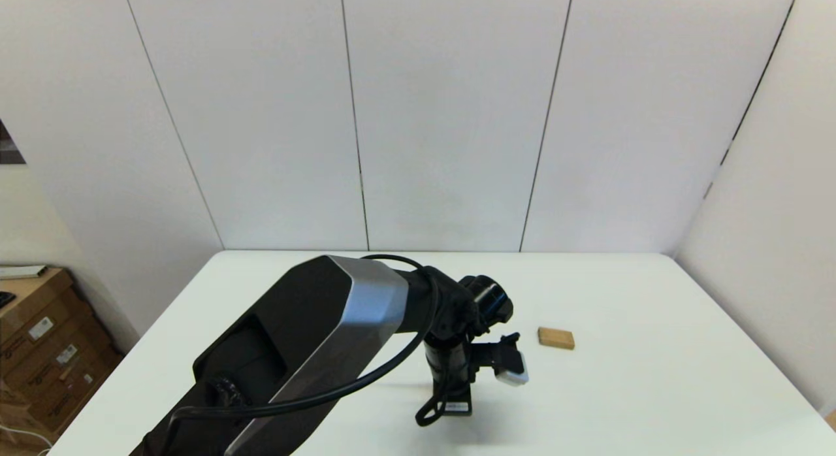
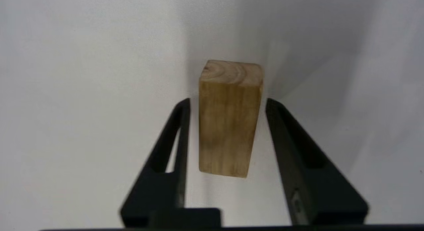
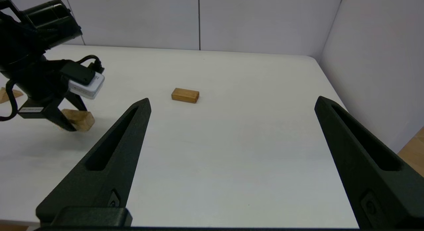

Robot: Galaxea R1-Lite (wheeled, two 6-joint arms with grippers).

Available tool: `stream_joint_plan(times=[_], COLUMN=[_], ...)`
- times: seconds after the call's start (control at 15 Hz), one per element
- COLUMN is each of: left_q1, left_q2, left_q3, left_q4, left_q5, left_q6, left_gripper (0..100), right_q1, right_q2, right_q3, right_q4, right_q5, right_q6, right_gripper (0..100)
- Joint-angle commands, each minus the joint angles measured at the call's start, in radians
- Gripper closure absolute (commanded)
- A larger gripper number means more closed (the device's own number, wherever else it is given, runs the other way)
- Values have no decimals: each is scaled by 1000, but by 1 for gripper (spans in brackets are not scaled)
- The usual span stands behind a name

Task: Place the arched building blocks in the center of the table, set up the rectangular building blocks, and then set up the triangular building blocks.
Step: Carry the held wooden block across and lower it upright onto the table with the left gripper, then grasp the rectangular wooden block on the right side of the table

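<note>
The arched building block [image 2: 228, 125] stands on the white table [image 1: 653, 390] near its middle; its cut-out is hidden and only its plain top and end show. My left gripper [image 2: 228, 102] points down over it, open, one finger on each side with a thin gap. In the right wrist view the same block [image 3: 81, 120] rests on the table beneath that gripper. The rectangular building block [image 1: 556, 338] lies flat to the right of the left wrist. A wedge of the triangular building block [image 3: 5, 94] peeks out beyond the left arm. My right gripper [image 3: 232, 101] hovers open and empty.
Panel walls close in the table at the back and on the right. Cardboard boxes [image 1: 39, 351] stand on the floor off the table's left side. The left arm's big link [image 1: 307, 351] hides much of the table's left front in the head view.
</note>
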Motion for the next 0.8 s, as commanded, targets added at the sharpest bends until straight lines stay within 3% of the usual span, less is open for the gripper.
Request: stream_joint_plan(times=[0.07,0.47,0.8], left_q1=[0,8,17], left_q2=[2,-35,-143], left_q3=[0,0,1], left_q4=[4,-45,70], left_q5=[0,0,-29], left_q6=[5,-91,-87], left_gripper=[0,0,0], right_q1=[0,0,0], right_q2=[0,0,-2], right_q3=[2,2,2], right_q4=[0,0,0], right_q5=[1,1,1], right_q6=[0,0,0], right_gripper=[0,0,0])
